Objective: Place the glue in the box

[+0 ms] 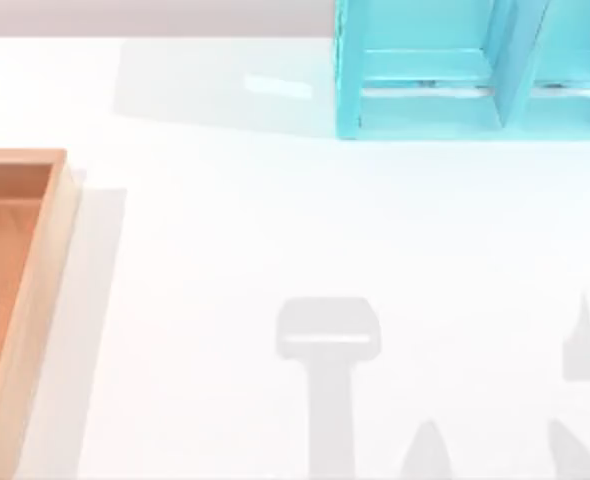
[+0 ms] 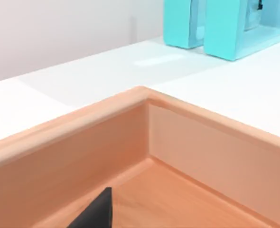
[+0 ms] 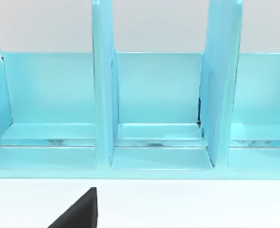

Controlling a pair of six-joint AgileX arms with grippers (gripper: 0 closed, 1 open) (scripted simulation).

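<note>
The box sits at the left edge of the table in the top view, its pale rim running down that side and its reddish-brown floor open to the camera above. No bottle of glue can be picked out on the table or on the stretch of box floor that shows. In the left wrist view we're right over a corner of the box, looking down past the thick rim to the floor, and a dark finger of the left gripper pokes in over that floor. Whether that gripper is wide or narrow, I cannot tell. Across the table, the turquoise shelf stands at the far edge toward the right. The right wrist view faces its compartments head-on, with one dark finger of the right gripper above the white table; its spread I cannot tell either.
</note>
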